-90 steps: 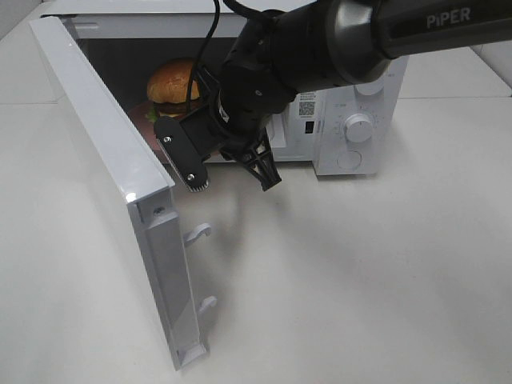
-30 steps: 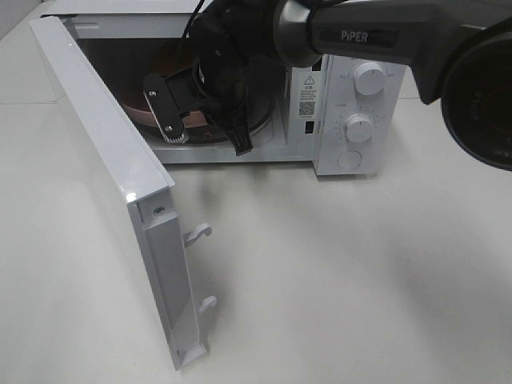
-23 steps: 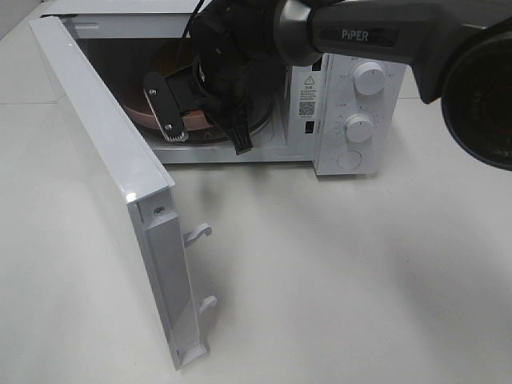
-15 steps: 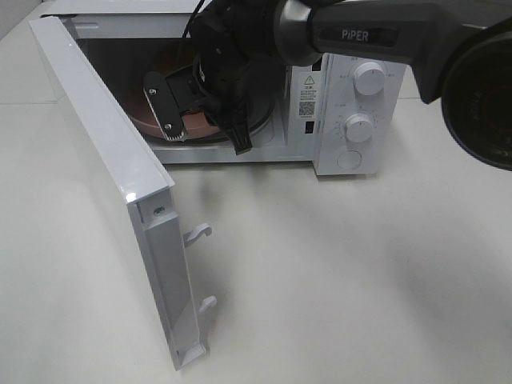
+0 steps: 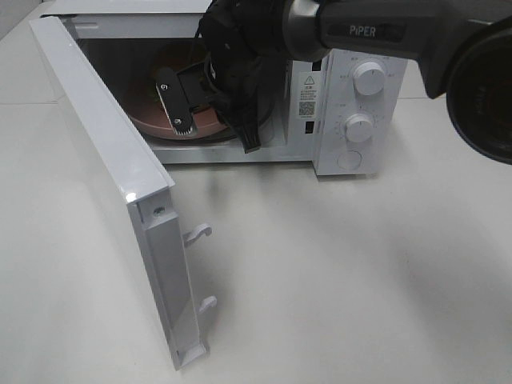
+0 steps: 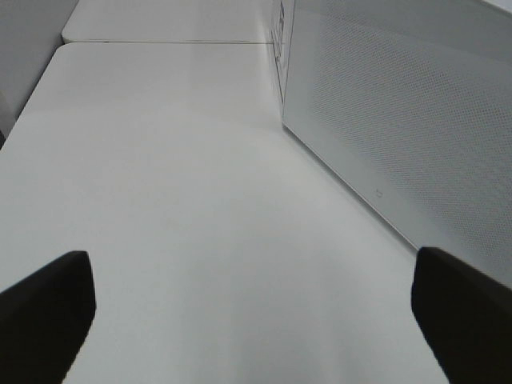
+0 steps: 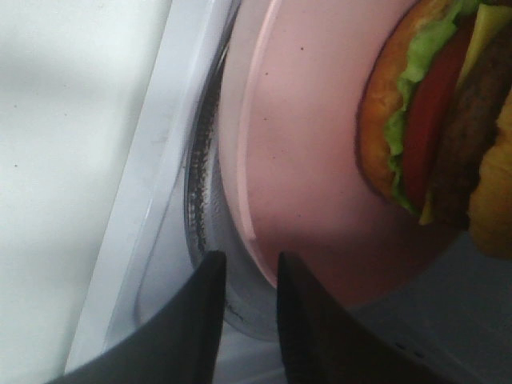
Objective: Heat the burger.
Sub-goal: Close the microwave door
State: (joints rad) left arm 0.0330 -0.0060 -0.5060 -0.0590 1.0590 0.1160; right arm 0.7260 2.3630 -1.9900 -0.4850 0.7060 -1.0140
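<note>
The burger [image 7: 432, 120] sat on a pink plate [image 7: 304, 144] inside the open microwave [image 5: 352, 88]. The right claw [image 7: 250, 272] straddled the plate's rim, narrowly parted (grip unclear). The left claw [image 6: 252, 312] gaped wide over the bench [image 6: 160, 160].

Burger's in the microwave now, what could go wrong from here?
1. The right gripper has its jaws only narrowly apart at the pink plate's rim. Backing out could snag it and drag the burger off the glass turntable.
2. The right arm fills the doorway, so swinging the open door shut now would strike it.
</note>
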